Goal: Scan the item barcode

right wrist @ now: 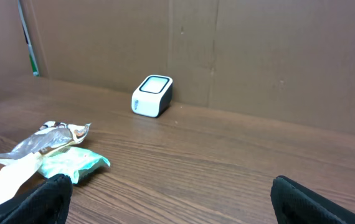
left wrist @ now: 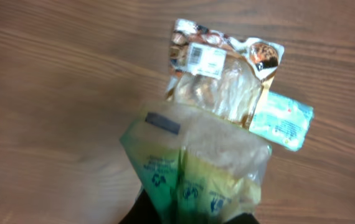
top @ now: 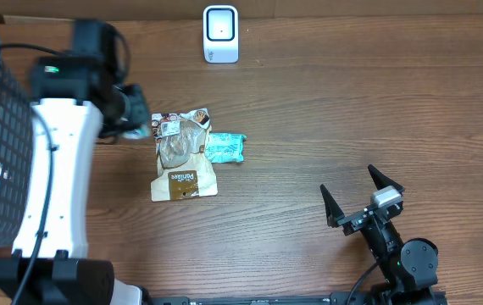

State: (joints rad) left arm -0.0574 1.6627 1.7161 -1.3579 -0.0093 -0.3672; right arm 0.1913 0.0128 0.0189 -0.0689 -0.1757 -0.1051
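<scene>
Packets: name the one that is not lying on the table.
The green-and-yellow bag, clamped in the left gripper. The brown snack pouch and the teal packet both lie flat on the table.

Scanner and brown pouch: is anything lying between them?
No. Overhead shows only bare table between the scanner and the brown pouch.

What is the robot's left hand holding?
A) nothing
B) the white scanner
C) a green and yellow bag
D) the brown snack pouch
C: the left wrist view shows the left gripper shut on the green and yellow bag. The brown snack pouch and the white scanner sit apart from it.
</scene>
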